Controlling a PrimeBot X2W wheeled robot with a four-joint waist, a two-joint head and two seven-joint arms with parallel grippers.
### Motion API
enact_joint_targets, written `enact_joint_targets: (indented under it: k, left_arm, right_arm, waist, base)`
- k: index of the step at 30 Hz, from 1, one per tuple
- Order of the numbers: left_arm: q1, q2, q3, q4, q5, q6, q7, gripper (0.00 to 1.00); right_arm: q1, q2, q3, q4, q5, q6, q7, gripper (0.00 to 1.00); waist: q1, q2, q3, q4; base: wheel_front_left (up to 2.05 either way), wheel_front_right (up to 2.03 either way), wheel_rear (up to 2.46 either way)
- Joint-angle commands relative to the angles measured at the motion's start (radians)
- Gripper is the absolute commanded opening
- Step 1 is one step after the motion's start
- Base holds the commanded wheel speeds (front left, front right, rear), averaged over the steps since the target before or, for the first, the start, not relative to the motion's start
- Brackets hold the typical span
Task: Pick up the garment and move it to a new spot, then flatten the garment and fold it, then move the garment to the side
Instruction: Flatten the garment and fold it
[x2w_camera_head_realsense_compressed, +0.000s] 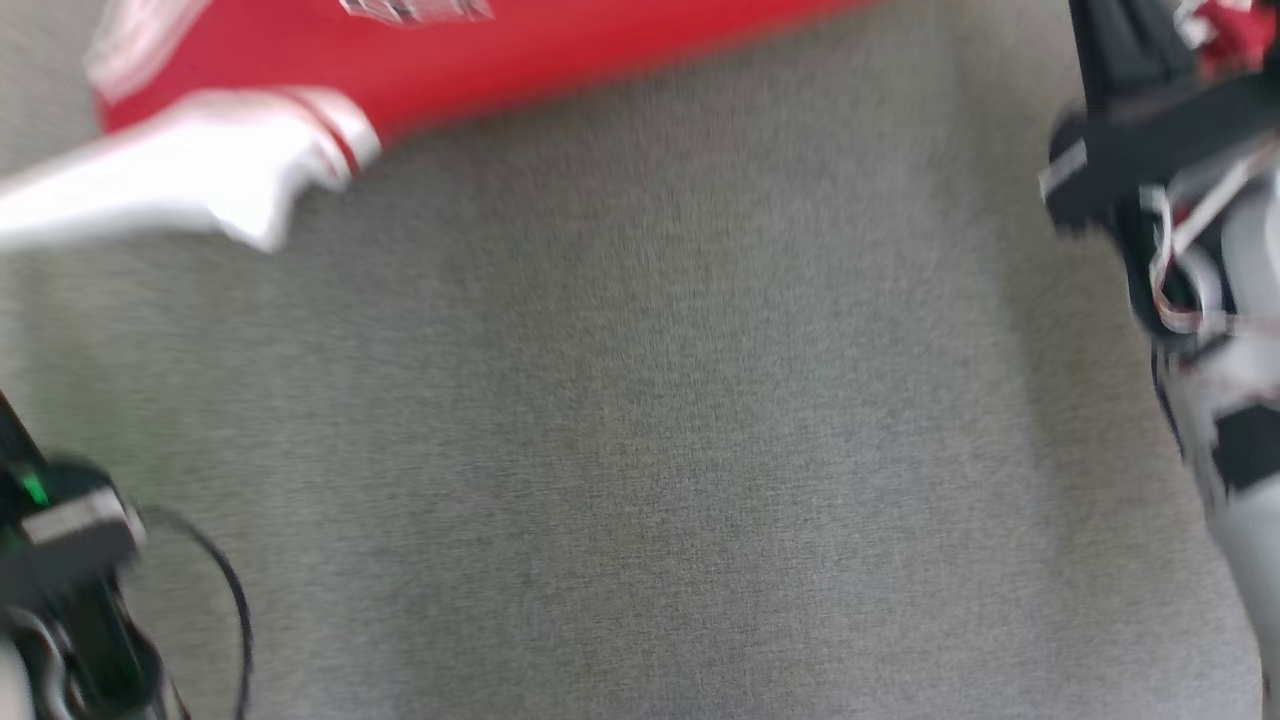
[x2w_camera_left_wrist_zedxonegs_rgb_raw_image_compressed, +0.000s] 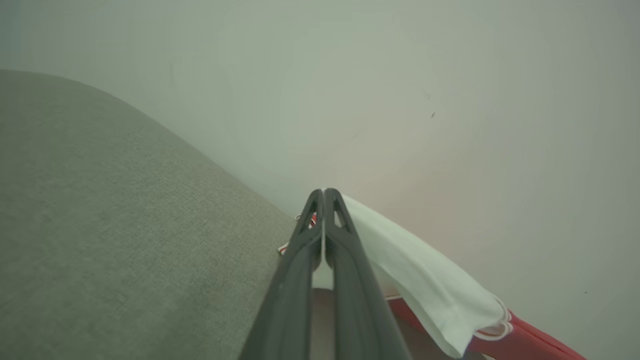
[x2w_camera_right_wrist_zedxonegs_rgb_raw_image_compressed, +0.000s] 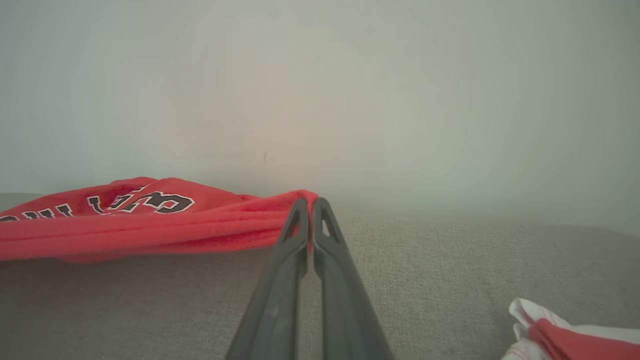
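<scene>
Our left gripper (x2w_camera_left_wrist_zedxonegs_rgb_raw_image_compressed: 324, 196) was clamped on the white sleeve (x2w_camera_left_wrist_zedxonegs_rgb_raw_image_compressed: 425, 280) of the garment (x2w_camera_head_realsense_compressed: 560, 50), our right gripper (x2w_camera_right_wrist_zedxonegs_rgb_raw_image_compressed: 310, 204) on its red edge. We judged the carry underway; flattening, folding and setting aside remained.

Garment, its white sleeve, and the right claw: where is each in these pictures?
garment (x2w_camera_right_wrist_zedxonegs_rgb_raw_image_compressed: 150, 230): right wrist view, red body below the lettering.
white sleeve (x2w_camera_left_wrist_zedxonegs_rgb_raw_image_compressed: 425, 280): left wrist view, middle of the draped cloth.
right claw (x2w_camera_right_wrist_zedxonegs_rgb_raw_image_compressed: 311, 202): right wrist view, midway between its shut fingertips, pinching red cloth.

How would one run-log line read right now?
garment: red, held by both pincers | left pincer: shut on its white sleeve | right pincer: shut on its red edge | below: grey upholstery
</scene>
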Motion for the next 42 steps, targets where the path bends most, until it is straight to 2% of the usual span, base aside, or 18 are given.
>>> enact_joint_targets:
  k: [1, 7, 15, 21, 26, 30, 37, 42]
  left_arm:
    - [0.057, -0.013, 0.011, -0.005, 0.0, 0.002, -0.003, 0.0]
    - [0.231, -0.038, -0.044, 0.027, 0.038, 0.002, -0.004, 0.0]
    - [0.387, -0.048, -0.128, 0.082, 0.083, 0.002, -0.003, 0.0]
    - [0.485, -0.041, -0.181, 0.128, 0.045, 0.002, -0.003, 0.0]
    - [0.549, 0.018, -0.268, 0.148, -0.051, 0.002, 0.048, 0.0]
    - [0.59, 0.051, -0.317, 0.112, -0.196, 0.001, 0.127, 0.0]
    - [0.668, 0.11, -0.344, 0.025, -0.469, 0.001, 0.256, 0.0]
    - [0.714, 0.151, -0.338, -0.009, -0.545, 0.001, 0.299, 0.0]
  right_arm:
    - [0.062, -0.017, -0.025, -0.016, -0.008, -0.003, 0.019, 0.0]
    - [0.318, -0.006, -0.151, -0.119, -0.071, -0.003, 0.143, 0.0]
    - [0.605, 0.112, -0.326, -0.328, -0.142, -0.003, 0.328, 0.0]
    - [0.768, 0.182, -0.372, -0.449, -0.18, -0.003, 0.441, 0.0]
    - [0.878, 0.215, -0.395, -0.5, -0.21, -0.003, 0.518, 0.0]
    - [0.937, 0.247, -0.42, -0.528, -0.218, -0.003, 0.554, 0.0]
    - [0.986, 0.276, -0.451, -0.551, -0.231, -0.003, 0.588, 0.0]
    - [1.019, 0.279, -0.462, -0.54, -0.24, -0.003, 0.617, 0.0]
  waist:
    - [0.0002, 0.0001, -0.143, 0.046]
    - [0.0002, 0.0001, -0.249, 0.08]
    - [0.0002, 0.0001, -0.337, 0.101]
    - [0.0002, 0.0001, -0.369, 0.106]
    - [0.0002, 0.0001, -0.378, 0.113]
    - [0.0002, 0.0001, -0.385, 0.118]
    - [0.0002, 0.0001, -0.391, 0.111]
    - [0.0002, 0.0001, -0.389, 0.111]
  base:
    - [0.0, 0.0, 0.0]
    - [0.0, 0.0, 0.0]
    - [0.0, 0.0, 0.0]
    - [0.0, 0.0, 0.0]
    - [0.0, 0.0, 0.0]
    - [0.0, 0.0, 0.0]
    - [0.0, 0.0, 0.0]
    - [0.0, 0.0, 0.0]
